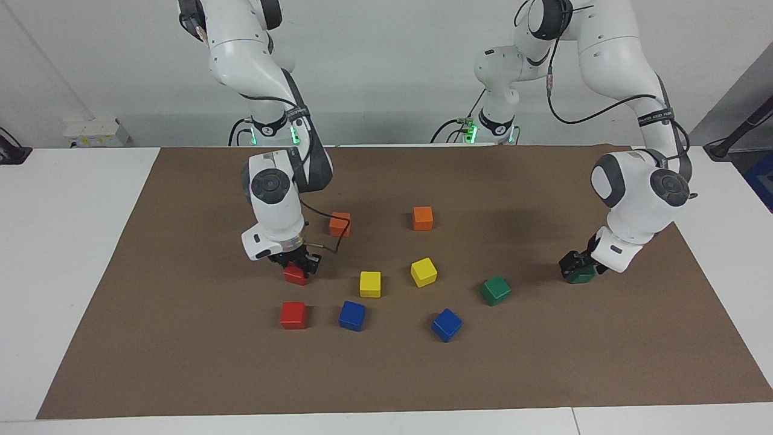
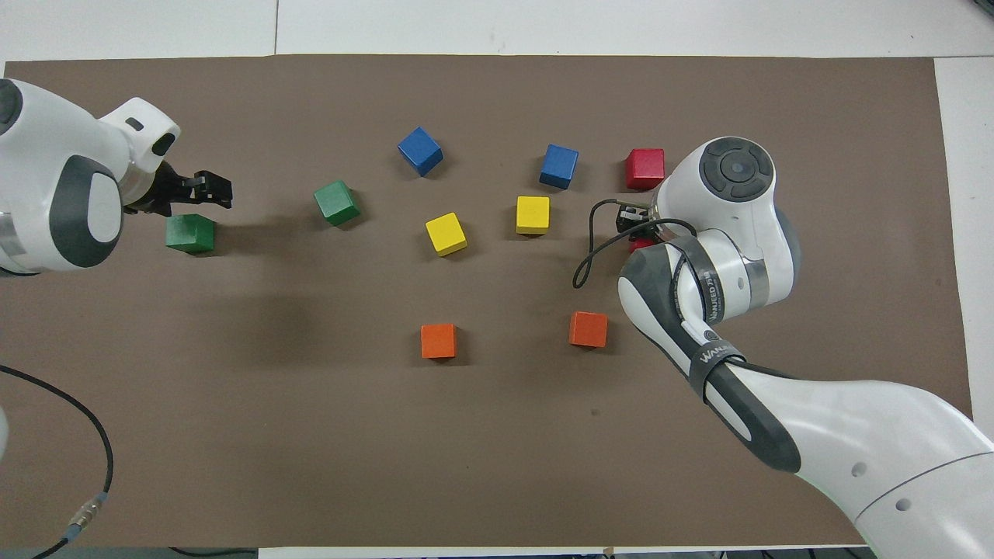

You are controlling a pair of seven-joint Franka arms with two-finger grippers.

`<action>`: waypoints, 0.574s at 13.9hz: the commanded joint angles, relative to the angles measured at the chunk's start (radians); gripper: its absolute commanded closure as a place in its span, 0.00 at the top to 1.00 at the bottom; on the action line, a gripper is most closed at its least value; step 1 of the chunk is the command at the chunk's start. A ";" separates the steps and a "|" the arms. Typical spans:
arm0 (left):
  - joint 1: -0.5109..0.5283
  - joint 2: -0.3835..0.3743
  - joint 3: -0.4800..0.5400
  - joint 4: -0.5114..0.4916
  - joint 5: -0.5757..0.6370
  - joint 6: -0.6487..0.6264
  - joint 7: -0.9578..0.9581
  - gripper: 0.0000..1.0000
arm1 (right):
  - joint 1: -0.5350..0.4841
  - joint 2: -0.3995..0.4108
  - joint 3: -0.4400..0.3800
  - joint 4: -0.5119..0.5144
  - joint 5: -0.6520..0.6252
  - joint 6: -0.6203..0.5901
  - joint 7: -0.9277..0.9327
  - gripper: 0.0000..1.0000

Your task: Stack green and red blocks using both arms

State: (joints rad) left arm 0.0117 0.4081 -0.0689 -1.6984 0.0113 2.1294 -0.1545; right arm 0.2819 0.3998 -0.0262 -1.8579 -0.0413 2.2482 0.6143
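Brown matting (image 1: 181, 362) covers our table. Our right gripper (image 1: 297, 263) sits low on a red cube (image 1: 295, 275), jaws seemingly closed on it; the other red cube (image 1: 293, 315) lies farther out. Our left gripper (image 1: 578, 266) is by a green cube (image 1: 583, 275), its grip unclear; the second green cube (image 1: 496, 290) rests nearby.

We see the right end effector (image 1: 297, 263) down on a glossy red cube (image 1: 295, 275), the left end effector (image 1: 575, 263) by a dark green cube (image 1: 582, 275), its grip unclear.
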 commanded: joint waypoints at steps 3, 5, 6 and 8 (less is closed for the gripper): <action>-0.160 0.098 0.014 0.139 -0.007 -0.019 -0.321 1.00 | -0.013 -0.018 0.003 -0.014 -0.023 -0.005 -0.007 0.00; -0.193 0.107 0.015 0.151 -0.004 -0.017 -0.393 1.00 | -0.047 -0.058 0.005 -0.009 -0.023 -0.082 -0.112 0.00; -0.199 0.110 0.015 0.151 -0.005 -0.013 -0.419 1.00 | -0.065 -0.088 0.005 -0.009 -0.023 -0.106 -0.176 0.00; -0.222 0.132 0.015 0.149 0.001 0.038 -0.460 1.00 | -0.122 -0.125 0.005 -0.012 -0.023 -0.140 -0.281 0.00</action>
State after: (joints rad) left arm -0.1794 0.5027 -0.0696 -1.5811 0.0114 2.1376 -0.5674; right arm 0.2231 0.3369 -0.0329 -1.8536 -0.0473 2.1472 0.4286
